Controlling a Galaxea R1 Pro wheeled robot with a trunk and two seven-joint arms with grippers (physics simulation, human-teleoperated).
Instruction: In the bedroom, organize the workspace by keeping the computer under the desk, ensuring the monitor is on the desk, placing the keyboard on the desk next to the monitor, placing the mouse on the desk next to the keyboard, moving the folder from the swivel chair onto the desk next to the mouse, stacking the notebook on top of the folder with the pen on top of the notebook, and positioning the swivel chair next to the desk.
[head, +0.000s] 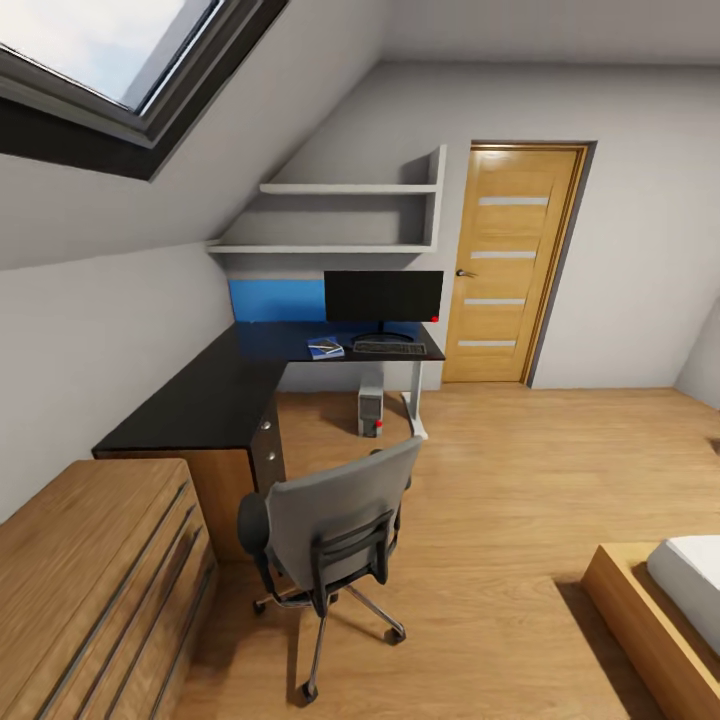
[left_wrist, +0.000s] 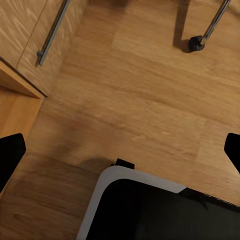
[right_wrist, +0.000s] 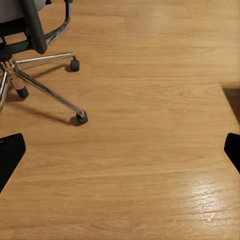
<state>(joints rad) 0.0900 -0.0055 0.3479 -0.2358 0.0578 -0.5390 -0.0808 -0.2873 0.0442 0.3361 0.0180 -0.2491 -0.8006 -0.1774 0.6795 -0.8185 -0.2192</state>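
Head view puts the grey padded swivel chair (head: 335, 520) nearest, so approach squarely to check its seat, both grippers' jaws wide apart, empty.

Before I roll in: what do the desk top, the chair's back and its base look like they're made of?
The desk top looks like glossy black laminate or lacquer: it mirrors the blue wall panel behind it. The swivel chair back appears to be matte grey padded fabric, with black, probably plastic, armrests. Its base looks like polished metal: bright chrome-like spokes on small black castors.
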